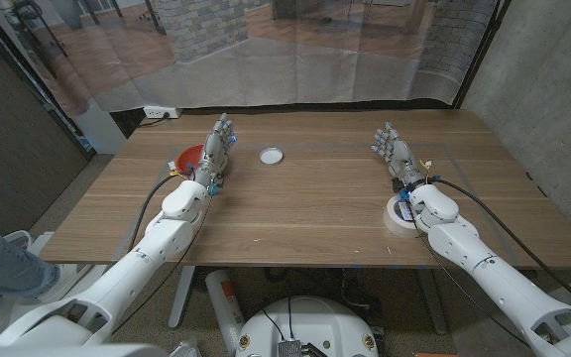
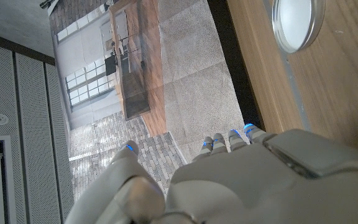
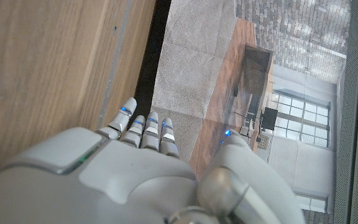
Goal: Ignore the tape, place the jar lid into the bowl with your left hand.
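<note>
Waiting hands: left hand [image 1: 216, 151] and right hand [image 1: 395, 154] hold nothing, fingers stretched and apart.
Jar lid [image 1: 271, 155]: on the table [image 1: 305, 198], just right of the left hand.
Bowl [image 1: 190, 158]: red, behind the left hand.
Tape [image 1: 399, 213]: beside the right wrist.

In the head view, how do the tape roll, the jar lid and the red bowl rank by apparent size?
1. Tape roll, partly hidden under the right arm.
2. Red bowl, partly hidden behind the left hand; its rank against the tape is unsure.
3. Jar lid, clearly smallest.

Wooden table [image 1: 305, 213], power strip [image 1: 160, 112].
</note>
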You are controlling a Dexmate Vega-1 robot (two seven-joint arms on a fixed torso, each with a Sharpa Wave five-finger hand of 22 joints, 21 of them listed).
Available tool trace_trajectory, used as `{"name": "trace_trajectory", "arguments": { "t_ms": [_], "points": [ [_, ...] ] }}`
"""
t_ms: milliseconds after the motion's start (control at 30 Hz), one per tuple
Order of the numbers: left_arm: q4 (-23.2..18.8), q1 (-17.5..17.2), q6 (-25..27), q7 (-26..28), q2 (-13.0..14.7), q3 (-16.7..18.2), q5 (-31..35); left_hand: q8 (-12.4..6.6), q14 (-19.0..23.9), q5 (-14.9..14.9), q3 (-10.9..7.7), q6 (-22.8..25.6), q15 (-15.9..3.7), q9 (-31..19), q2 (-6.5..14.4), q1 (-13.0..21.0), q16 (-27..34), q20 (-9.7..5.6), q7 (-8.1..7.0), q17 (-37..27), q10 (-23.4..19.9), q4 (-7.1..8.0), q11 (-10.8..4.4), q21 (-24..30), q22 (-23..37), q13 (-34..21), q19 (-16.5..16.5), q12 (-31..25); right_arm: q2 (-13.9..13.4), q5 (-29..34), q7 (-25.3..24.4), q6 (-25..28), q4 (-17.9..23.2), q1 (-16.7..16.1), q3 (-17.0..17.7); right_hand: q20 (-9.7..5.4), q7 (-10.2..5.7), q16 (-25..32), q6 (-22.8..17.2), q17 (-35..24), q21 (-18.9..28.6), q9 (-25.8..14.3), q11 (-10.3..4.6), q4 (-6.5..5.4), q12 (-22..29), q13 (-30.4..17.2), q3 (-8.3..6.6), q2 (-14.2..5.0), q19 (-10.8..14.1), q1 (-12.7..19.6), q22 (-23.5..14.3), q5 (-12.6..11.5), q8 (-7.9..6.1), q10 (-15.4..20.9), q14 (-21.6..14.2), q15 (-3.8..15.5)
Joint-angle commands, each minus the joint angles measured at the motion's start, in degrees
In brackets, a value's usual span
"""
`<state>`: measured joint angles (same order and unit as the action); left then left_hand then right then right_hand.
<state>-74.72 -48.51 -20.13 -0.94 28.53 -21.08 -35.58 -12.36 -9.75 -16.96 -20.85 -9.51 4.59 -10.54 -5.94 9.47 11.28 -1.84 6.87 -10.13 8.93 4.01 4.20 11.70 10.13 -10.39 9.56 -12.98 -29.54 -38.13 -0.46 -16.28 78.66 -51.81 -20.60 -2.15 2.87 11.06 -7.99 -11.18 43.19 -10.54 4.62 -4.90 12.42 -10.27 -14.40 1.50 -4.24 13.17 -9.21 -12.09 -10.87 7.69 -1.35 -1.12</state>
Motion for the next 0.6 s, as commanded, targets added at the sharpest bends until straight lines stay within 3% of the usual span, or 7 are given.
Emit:
{"name": "trace_trajectory", "arguments": {
  "t_ms": [33,600],
  "points": [
    [0.3,1.1,-0.6,0.5,0.2,-0.6,1.9,-0.37,0.3,-0.4,0.00,0.7,-0.27,-0.1,0.3,0.9,0.2,-1.56,0.12,-0.1,-0.2,-0.40,-0.37,0.4,0.1,-0.2,3.1,-0.1,-0.4,0.3,-0.4,0.2,0.9,0.0,0.1,-1.58,-0.01,0.3,-0.6,0.1,-0.5,-0.2,-0.03,0.33,0.1,-0.2,-0.07,-0.43,0.3,0.4,-0.3,-0.3,-0.38,0.6,-0.6,0.11],
    [-0.6,1.6,-1.6,2.1,1.2,-1.3,5.5,-0.39,0.9,-0.5,-0.32,1.5,-0.44,-0.1,1.1,1.9,0.2,-0.87,-0.38,-0.1,-1.0,-0.82,-0.76,0.4,0.1,-0.2,2.5,0.0,-0.7,0.6,-1.0,0.5,1.8,-0.4,0.2,-1.47,-0.11,0.4,-1.0,0.3,-1.2,-0.2,-0.15,0.54,0.2,-0.2,-0.11,-0.77,0.8,0.5,-0.3,-0.2,-0.45,1.0,-0.9,-0.02]
  ]
}}
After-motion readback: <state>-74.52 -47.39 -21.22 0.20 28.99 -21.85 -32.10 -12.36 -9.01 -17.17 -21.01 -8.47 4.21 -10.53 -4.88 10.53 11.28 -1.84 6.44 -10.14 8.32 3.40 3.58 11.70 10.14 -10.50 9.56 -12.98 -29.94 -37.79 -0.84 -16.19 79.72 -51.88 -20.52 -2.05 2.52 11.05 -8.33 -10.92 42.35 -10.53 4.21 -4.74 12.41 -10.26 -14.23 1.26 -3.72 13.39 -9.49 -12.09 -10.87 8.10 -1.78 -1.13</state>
